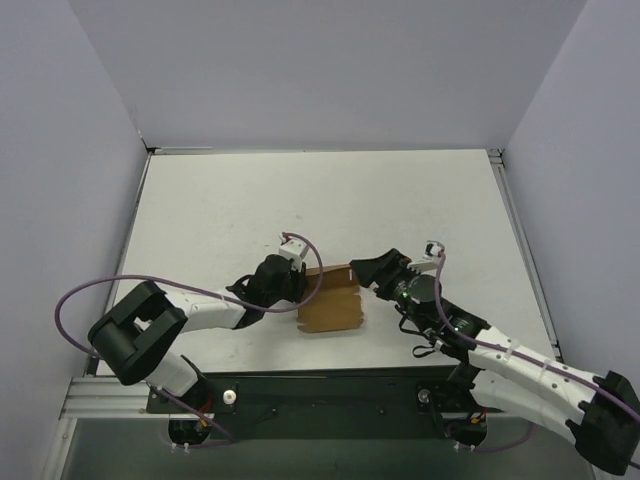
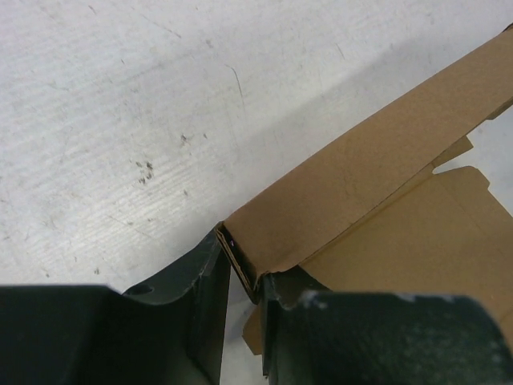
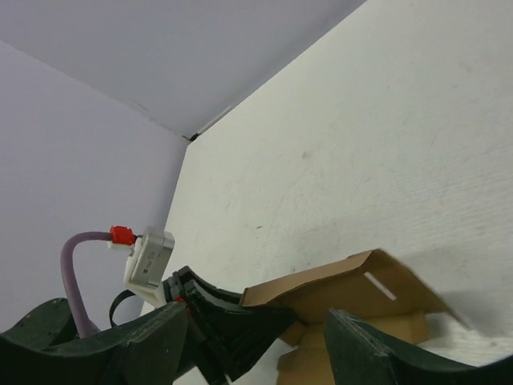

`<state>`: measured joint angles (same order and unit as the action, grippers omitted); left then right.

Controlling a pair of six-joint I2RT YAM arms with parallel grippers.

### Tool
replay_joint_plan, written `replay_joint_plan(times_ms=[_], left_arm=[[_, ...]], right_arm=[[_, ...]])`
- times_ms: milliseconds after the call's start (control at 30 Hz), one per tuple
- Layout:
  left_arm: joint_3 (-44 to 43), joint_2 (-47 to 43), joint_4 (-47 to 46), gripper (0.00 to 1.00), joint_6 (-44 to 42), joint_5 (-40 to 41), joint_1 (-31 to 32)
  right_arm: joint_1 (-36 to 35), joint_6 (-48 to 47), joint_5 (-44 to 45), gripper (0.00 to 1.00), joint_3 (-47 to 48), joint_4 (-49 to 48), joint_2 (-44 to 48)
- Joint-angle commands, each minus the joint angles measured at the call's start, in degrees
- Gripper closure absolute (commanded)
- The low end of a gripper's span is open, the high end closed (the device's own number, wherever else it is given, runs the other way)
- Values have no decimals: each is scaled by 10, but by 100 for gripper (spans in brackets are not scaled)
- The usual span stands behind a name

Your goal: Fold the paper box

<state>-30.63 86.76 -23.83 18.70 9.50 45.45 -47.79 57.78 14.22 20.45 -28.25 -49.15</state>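
1. The paper box [image 1: 330, 308] lies partly folded on the counter [image 1: 300, 200] between the arms. The left hand [image 2: 243, 289] is closed on only the corner of its raised flap [image 2: 361, 176], so a pull may slip or tear it.
2. The right hand [image 3: 256, 321] gapes wide, holding nothing, at the flap's other end. Pushing could skid the box or crush the flap.

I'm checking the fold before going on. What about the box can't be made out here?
- Top view: the paper box is small; its creases are unreadable, and the left gripper covers its left edge.
- Left wrist view: the frame cuts off the box's right end; the fingers hide its near corner.
- Right wrist view: the right gripper and bottom edge hide its lower part.
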Motion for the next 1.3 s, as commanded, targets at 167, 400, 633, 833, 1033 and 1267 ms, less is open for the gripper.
replay_joint_plan(times_ms=[167,400,633,833,1033,1267], left_arm=[[-2,-94,142,100,25,-227,-51],[-3,-139,174,100,38,-252,-55],[-1,-170,184,100,43,-258,-55],[0,-184,190,100,46,-245,-55],[-14,-188,227,100,42,-208,-54],[-48,-167,302,100,31,-113,-45]], right_arm=[[17,-213,-45,32,15,239,84],[16,-262,-73,38,24,248,65],[8,-275,-94,57,20,205,39],[-27,-281,-47,94,33,203,22],[-67,-276,51,100,52,250,23],[-107,-266,141,100,83,304,39]])
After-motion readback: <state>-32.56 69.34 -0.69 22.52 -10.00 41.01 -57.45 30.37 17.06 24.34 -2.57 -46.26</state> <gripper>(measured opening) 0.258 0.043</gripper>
